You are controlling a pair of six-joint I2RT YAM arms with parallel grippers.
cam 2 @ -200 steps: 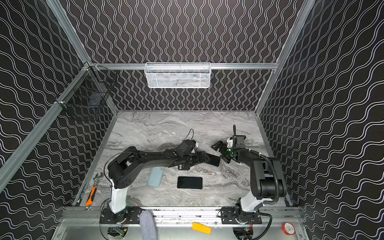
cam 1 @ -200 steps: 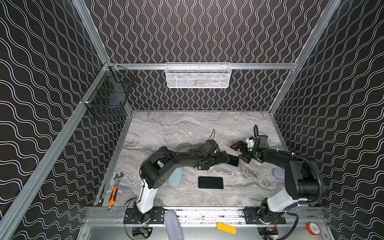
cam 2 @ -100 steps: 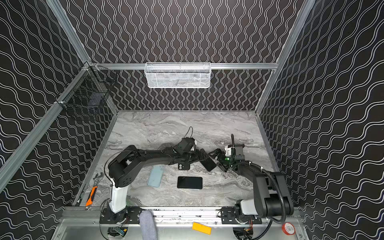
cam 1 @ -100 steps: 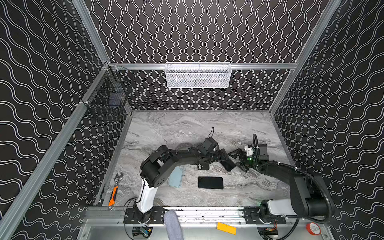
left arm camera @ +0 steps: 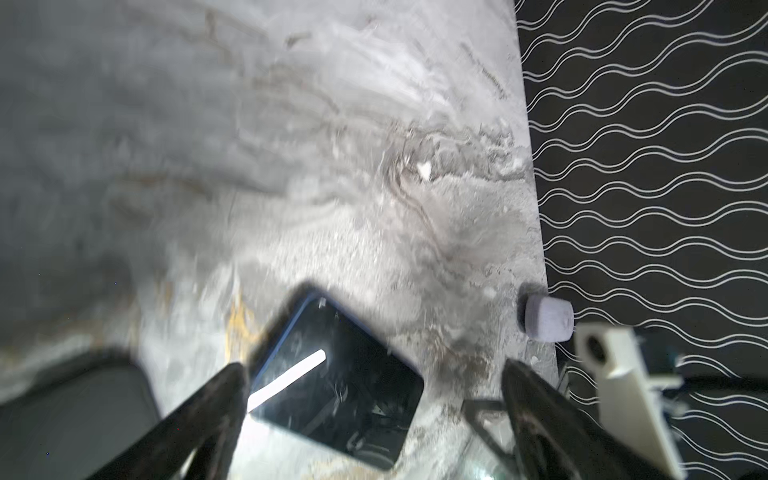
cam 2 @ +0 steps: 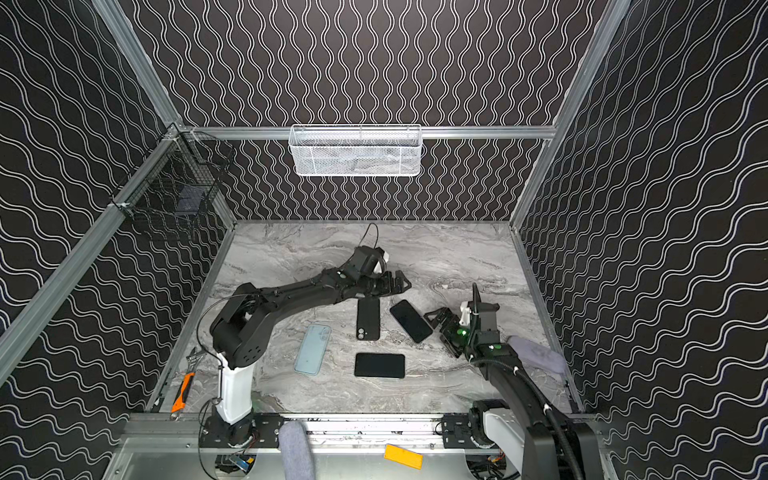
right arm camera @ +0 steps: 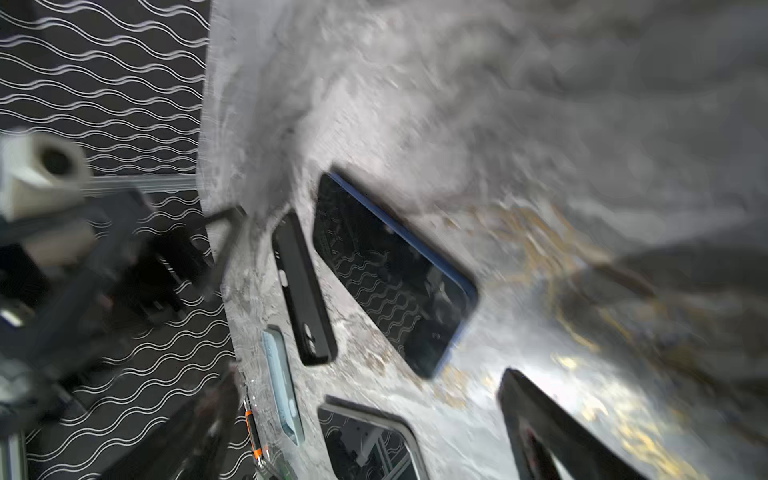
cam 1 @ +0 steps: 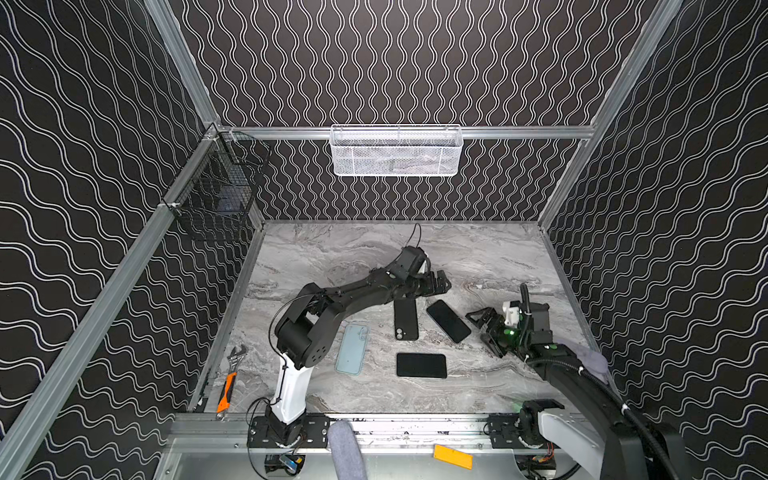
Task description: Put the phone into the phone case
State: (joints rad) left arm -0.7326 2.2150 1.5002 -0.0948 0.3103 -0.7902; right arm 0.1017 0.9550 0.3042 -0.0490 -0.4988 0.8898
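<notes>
Two grippers open, phone and case both loose on the table

Both sets of jaws stand wide apart and I see nothing held in either. My left gripper (cam 1: 441, 284) (cam 2: 399, 284) hangs low over the marble table (cam 1: 332, 257), just past the far end of the black phone case (cam 1: 406, 319) (cam 2: 368, 319). My right gripper (cam 1: 482, 332) (cam 2: 439, 334) sits low on the right, its fingers pointing in toward the middle.

Between the two lies the blue-edged phone (cam 1: 448, 321) (cam 2: 410, 321), screen up and skewed, just right of the case and apart from it. Its near corner is close to the right gripper; whether they touch I cannot tell. The case lies flat with its camera cut-out at the near end.

From the left wrist, blurred, the phone (left arm camera: 340, 382) shows between the spread fingers (left arm camera: 224, 395). From the right wrist I get phone (right arm camera: 395, 274) and case (right arm camera: 303, 291) side by side.

Further out, nearer the front rail, a second black phone (cam 1: 421, 365) lies crosswise, and a light blue case (cam 1: 352, 349) lies to its left, beside the left arm's base. An orange-handled tool (cam 1: 226, 392) rests at the left wall.
</notes>
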